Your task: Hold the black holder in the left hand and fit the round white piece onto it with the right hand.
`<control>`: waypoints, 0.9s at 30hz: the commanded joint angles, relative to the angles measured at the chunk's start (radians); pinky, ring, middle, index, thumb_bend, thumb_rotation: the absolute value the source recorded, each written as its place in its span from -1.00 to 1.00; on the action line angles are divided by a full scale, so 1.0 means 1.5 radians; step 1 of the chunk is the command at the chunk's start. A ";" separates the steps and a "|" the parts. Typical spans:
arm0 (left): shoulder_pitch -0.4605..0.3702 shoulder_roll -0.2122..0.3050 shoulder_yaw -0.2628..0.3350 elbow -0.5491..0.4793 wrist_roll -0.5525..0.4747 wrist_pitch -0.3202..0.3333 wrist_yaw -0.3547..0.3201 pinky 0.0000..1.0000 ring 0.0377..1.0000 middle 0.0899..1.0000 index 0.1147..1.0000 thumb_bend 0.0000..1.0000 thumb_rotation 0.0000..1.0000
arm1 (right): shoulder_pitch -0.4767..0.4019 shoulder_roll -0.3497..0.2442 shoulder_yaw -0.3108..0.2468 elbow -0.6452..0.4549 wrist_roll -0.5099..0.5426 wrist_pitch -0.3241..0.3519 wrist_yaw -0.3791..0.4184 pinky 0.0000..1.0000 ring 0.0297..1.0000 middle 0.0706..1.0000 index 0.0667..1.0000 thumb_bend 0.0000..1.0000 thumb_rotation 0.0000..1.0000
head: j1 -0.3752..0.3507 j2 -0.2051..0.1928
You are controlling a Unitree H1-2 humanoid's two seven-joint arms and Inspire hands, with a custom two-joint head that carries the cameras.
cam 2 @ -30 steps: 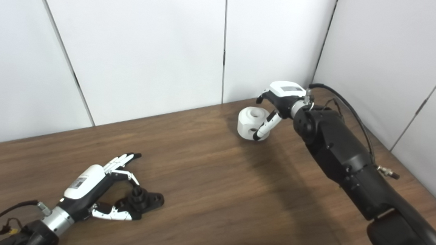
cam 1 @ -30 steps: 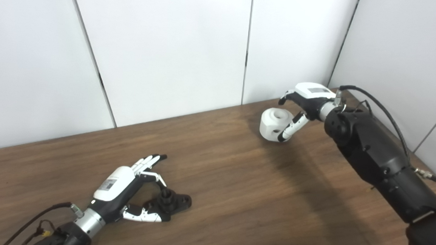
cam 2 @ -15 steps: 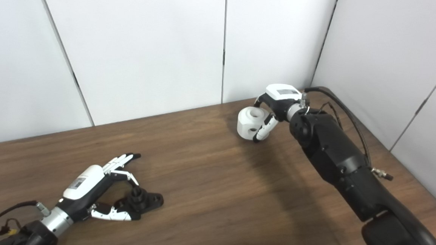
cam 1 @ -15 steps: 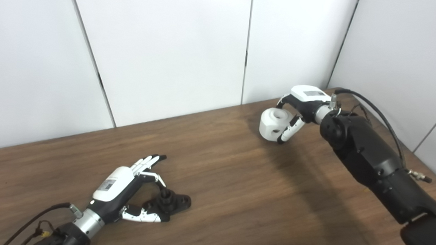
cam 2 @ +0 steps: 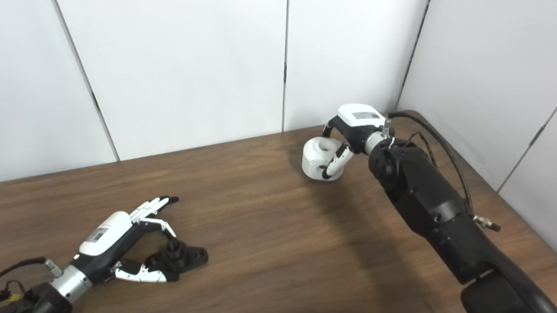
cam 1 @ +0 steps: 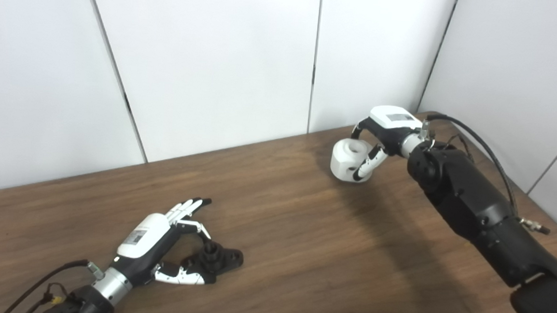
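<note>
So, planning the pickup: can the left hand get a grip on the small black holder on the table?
Probably yes: the left hand already brackets the small black holder, nothing between.

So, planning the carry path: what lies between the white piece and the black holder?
Nothing: only bare table between the white piece and black holder, in both eye views.

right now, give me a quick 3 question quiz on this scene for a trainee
1. True or false: the round white piece already sits on the black holder.
2. Which hand is at the white piece? A) left hand B) right hand
3. Fill in: the holder lies on the ____.

Key: 1 false, they lie far apart. 2 B, the right hand; the left hand is open around the holder. 3 table.
</note>
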 commanded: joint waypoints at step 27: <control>0.059 0.036 -0.024 0.038 0.031 0.008 -0.039 1.00 1.00 0.95 -0.17 0.05 -0.86 | -0.002 -0.014 -0.028 -0.049 -0.022 -0.048 -0.119 0.61 0.53 0.38 -0.11 0.05 -0.72 | 0.019 0.014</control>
